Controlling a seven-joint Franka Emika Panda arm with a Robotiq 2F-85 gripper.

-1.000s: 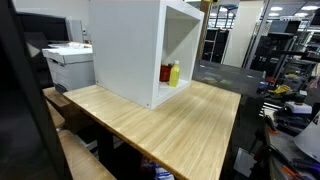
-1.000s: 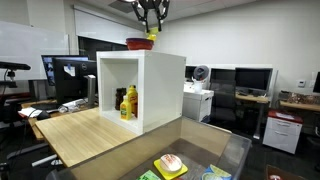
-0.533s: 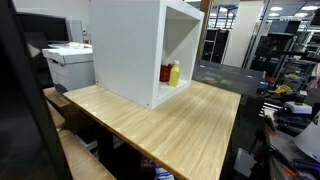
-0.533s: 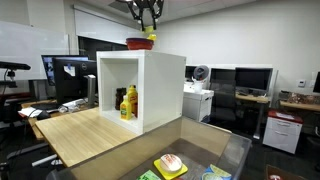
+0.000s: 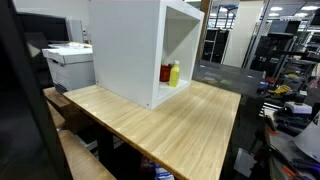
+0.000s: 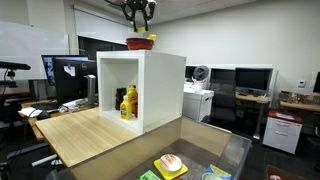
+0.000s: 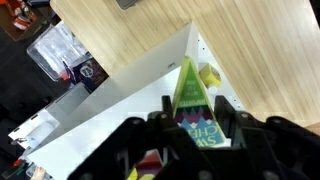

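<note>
Fingers: closed on a green-and-yellow wedge-shaped pack, one dark finger on each side of it in the wrist view.
Gripper: hangs over the top of the white cabinet, its tips pointing straight down.
Pack: hangs between the jaws, its narrow end pointing down at the cabinet top; whether it touches the top I cannot tell.
Below the gripper: a red and yellow shape lies at the cabinet top in an exterior view; too small to name.
Edges: in the wrist view the cabinet's top edge runs just beside the pack, and its corner lies beyond the pack's tip; past that edge the wooden table lies far below.
Room: open air on every side of the gripper above the cabinet top.
Inside the cabinet: a yellow bottle and a red one, upright and touching, near the open front.
Arm: only the wrist and gripper show, coming down from the picture's top edge.
</note>
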